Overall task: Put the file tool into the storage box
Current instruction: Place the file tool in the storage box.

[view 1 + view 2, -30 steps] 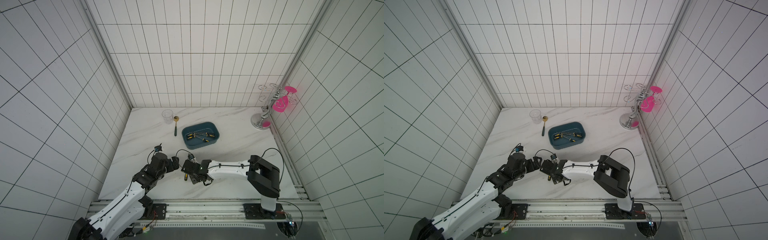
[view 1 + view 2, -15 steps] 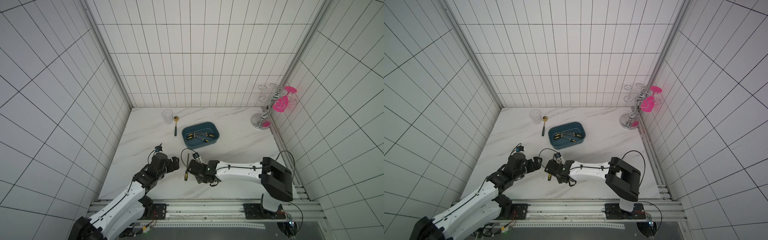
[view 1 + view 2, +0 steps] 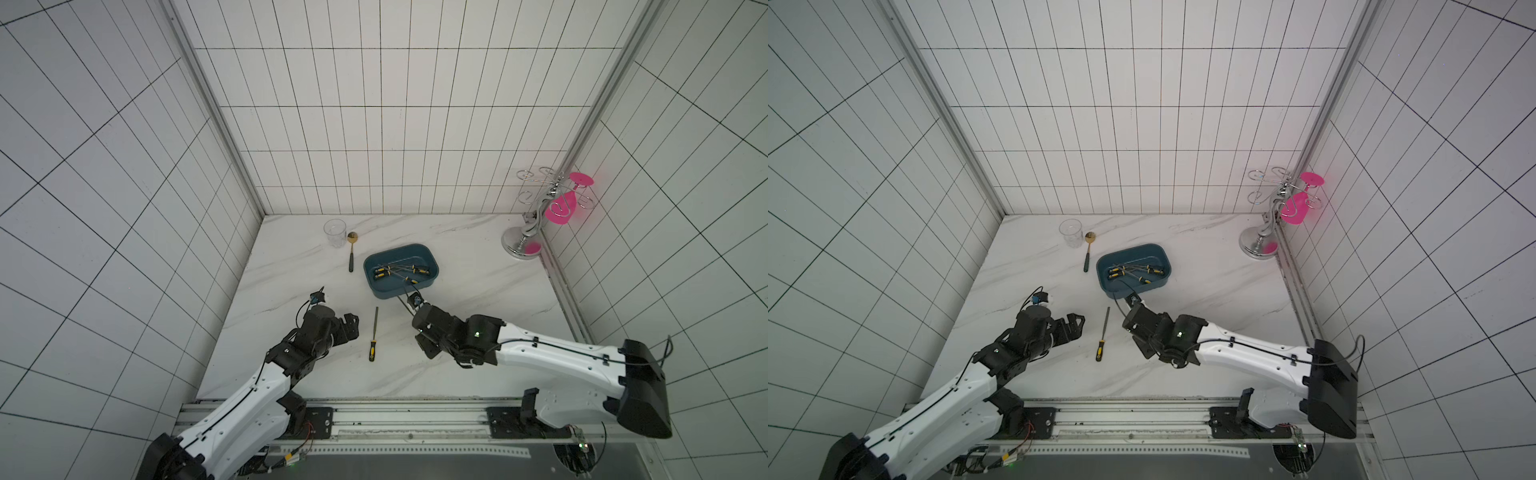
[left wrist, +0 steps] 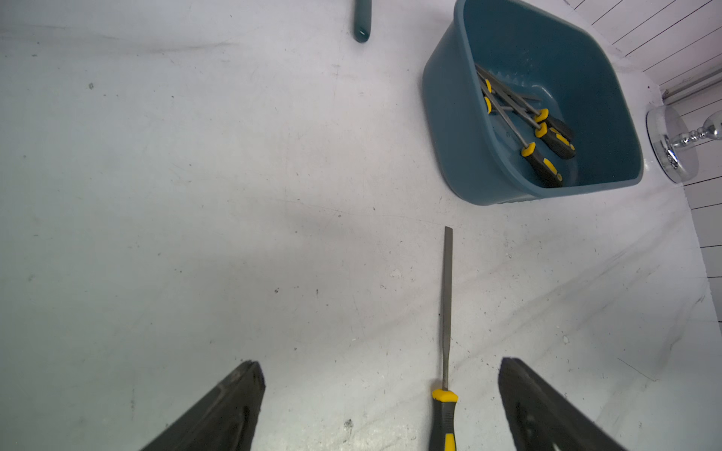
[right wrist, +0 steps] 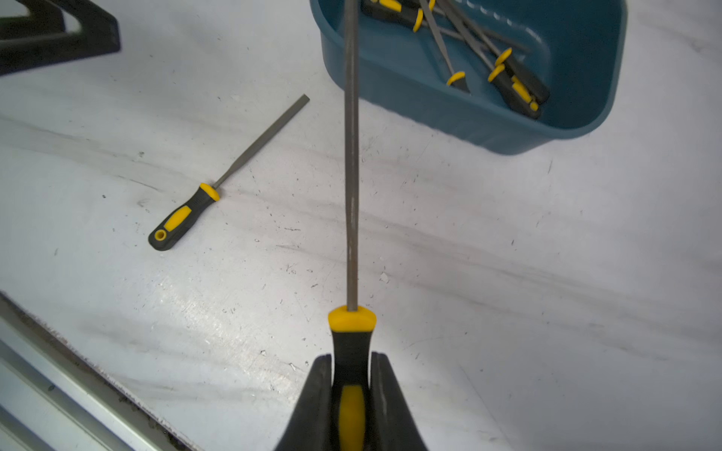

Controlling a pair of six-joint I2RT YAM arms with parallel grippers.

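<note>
Tile walls close in three sides of a marble table, with a metal rail along the front. From that rail the left arm and the right arm reach in over the marble.

Toward the back, about midway across, sits the teal box, with several yellow-and-black files lying crossed inside it. Off in the far right corner stands a chrome stand with a pink glass hanging from it. At the back left there is a clear glass, and just beside it a spoon with a gold bowl and a dark handle.

The right gripper is clamped tight on the handle of the held file, just behind the yellow collar. That file is up off the table, and its grey shaft points straight at the box. The tip reaches the near wall; whether it has cleared the rim I cannot tell.

The left gripper has its jaws spread wide and grips nothing. Just beside it the loose file lies flat on the marble between the two grippers, handle toward the rail and tip toward the box, just short of it.
</note>
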